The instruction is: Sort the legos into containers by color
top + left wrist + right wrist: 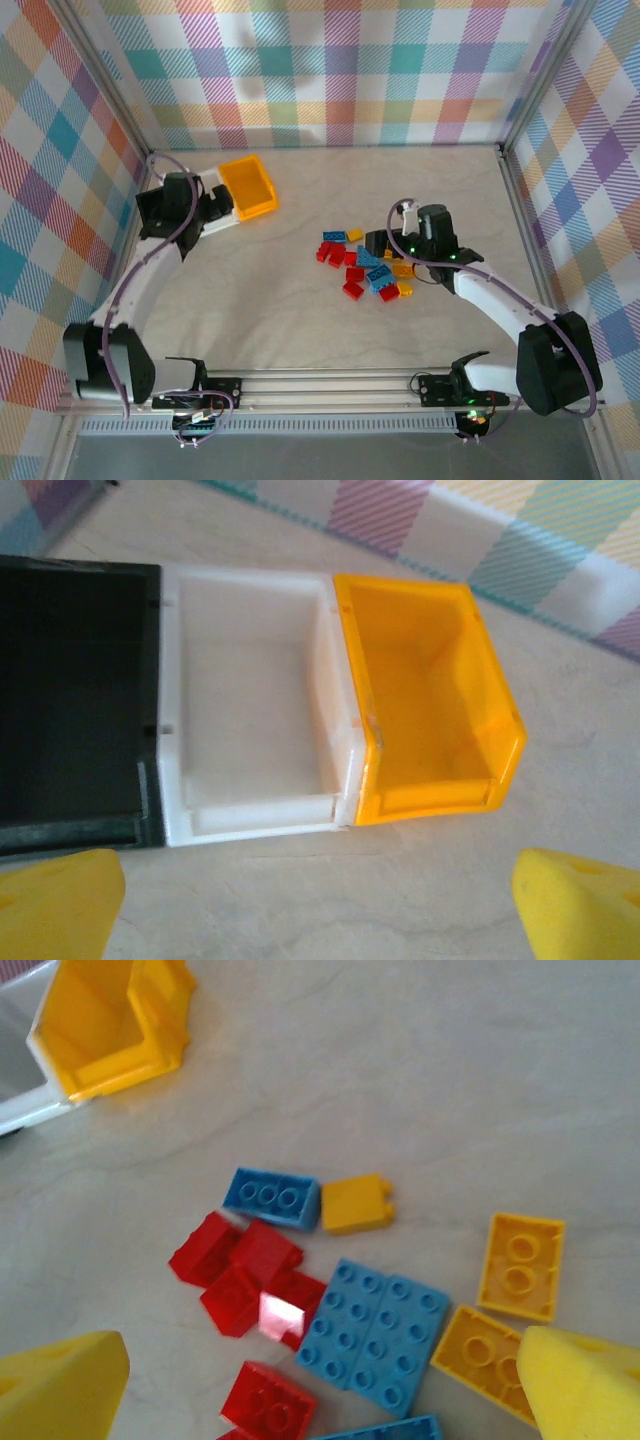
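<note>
Nearest the lens: yellow pads [60, 1390] of the right gripper [320, 1400], spread wide, gripping nothing. Between and just beyond them, the legos [362, 265], loose on the table [300, 300]. Blue slab [378, 1330] in the middle, close to square, no clear long axis. Right arm plainly nearer. Well apart to the left, black bin [70, 700], white bin [250, 710] and yellow bin [430, 700], touching in a row, below the left gripper [320, 910], likewise wide and empty. No readable writing anywhere.

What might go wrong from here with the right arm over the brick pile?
The red bricks touch each other and the blue bricks, so the open right gripper may grab two colours.
The white bin and yellow bin stand wall to wall, so a brick dropped near that wall may land wrongly.
</note>
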`<act>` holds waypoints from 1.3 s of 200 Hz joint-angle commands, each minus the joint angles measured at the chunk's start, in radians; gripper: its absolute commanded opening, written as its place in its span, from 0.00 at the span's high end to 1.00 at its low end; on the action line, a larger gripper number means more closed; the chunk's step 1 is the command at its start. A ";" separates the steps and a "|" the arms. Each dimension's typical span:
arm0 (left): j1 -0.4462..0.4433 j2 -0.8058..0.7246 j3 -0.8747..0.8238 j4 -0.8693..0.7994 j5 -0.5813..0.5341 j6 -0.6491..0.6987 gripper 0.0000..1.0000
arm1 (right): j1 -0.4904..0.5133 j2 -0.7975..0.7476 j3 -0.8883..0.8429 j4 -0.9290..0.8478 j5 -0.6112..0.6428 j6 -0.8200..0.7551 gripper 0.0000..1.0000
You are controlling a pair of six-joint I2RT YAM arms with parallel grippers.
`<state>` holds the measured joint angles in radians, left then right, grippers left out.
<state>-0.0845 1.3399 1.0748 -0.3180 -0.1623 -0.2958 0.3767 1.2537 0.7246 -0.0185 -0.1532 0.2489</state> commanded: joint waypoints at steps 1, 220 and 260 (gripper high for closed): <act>-0.006 0.104 0.101 -0.115 0.058 -0.031 0.03 | 0.032 0.009 0.037 -0.031 -0.048 0.038 0.00; -0.041 0.722 0.611 -0.260 -0.026 -0.024 0.33 | 0.103 0.015 0.023 -0.070 -0.079 0.035 0.00; -0.041 0.753 0.608 -0.246 -0.023 -0.025 0.46 | 0.104 0.010 0.015 -0.068 -0.073 0.035 0.00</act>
<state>-0.1173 2.0754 1.6577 -0.5484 -0.1741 -0.3222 0.4728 1.2625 0.7353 -0.0772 -0.2146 0.2806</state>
